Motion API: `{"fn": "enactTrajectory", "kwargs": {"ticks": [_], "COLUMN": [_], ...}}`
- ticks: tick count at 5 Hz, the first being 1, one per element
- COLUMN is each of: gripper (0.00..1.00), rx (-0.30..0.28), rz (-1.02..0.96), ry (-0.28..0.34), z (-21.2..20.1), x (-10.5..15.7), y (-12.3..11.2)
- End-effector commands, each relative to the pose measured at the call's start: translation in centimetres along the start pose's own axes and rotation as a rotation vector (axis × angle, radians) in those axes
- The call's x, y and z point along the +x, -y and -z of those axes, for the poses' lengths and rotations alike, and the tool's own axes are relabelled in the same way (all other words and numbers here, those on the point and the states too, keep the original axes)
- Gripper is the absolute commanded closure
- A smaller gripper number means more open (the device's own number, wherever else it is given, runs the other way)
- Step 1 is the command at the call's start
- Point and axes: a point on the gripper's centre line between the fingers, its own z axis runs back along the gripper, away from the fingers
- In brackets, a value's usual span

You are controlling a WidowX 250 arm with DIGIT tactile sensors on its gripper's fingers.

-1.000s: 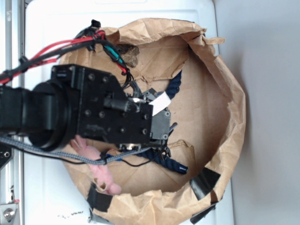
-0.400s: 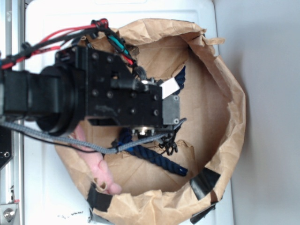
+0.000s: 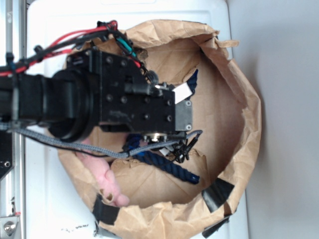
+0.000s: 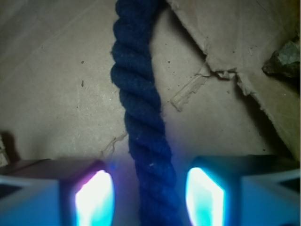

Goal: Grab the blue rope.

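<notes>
Against the frame from a second ago, my arm has shifted up and to the right over the paper bag (image 3: 239, 79). The black wrist block now covers more of the middle of the bag. More of the blue rope (image 3: 172, 168) shows below the block than before, and its dark end sits slightly higher. The pink toy (image 3: 110, 183) has not moved.

In the wrist view the gripper (image 4: 149, 197) straddles the rope (image 4: 141, 113). The jaws are apart, one lit pad on each side of the strand, with a sliver of brown paper showing between each pad and the rope. I cannot tell whether the pads touch it lower down, where the picture ends.

Counting: one blue rope, lying on the bag's floor, running out from under the wrist block toward the lower right in the exterior view, with another stretch peeking out at the upper right of the block. One pink toy sits at the lower left of the bag, partly under the grey braided cable (image 3: 70, 145). One paper bag, rolled down into a rim, rests on the white tabletop (image 3: 50, 214). Two patches of black tape (image 3: 218, 194) show on the lower rim, and a red and black wire bundle (image 3: 60, 42) runs along the arm.
</notes>
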Motion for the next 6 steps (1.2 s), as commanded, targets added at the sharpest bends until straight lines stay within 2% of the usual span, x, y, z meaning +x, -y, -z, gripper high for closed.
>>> {"fn": "enactTrajectory", "kwargs": {"ticks": [1, 2, 5, 6], "gripper": [0.0, 0.0, 0.0, 1.0], "rx": [-0.021, 0.003, -0.005, 0.001], "rz": [0.003, 0.012, 0.014, -0.003], "ry": [0.025, 0.005, -0.002, -0.014], "z": [-0.9, 0.1, 0.2, 0.0], "x": [0.9, 0.6, 1.0, 0.8], "y": [0.0, 0.2, 0.2, 0.2]}}
